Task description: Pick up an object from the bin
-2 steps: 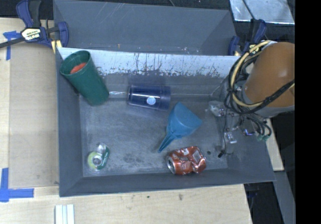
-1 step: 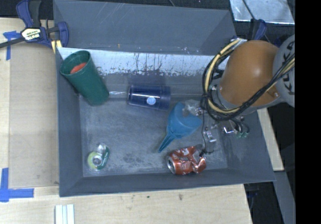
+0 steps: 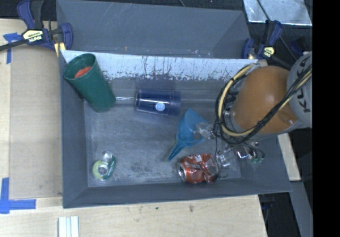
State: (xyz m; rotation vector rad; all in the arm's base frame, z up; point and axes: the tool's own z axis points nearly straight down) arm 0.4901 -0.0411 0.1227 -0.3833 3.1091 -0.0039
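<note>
Grey bin (image 3: 74, 140), crushed red can (image 3: 195, 169) at its front, gripper (image 3: 222, 160) beside it.
Green cup (image 3: 88, 83) leans in the left corner; blue jar (image 3: 158, 102) and funnel (image 3: 186, 132) lie loose; the gripper is at the can's right end, likely its target; clenched or released, cannot tell.

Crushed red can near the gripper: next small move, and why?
Probably a short shift toward the view's left, to centre over the crushed red can before going down. The gripper sits at the can's right end, not over its middle, and the blue funnel lies close beside the can, so an off-centre descent might nudge either.
</note>
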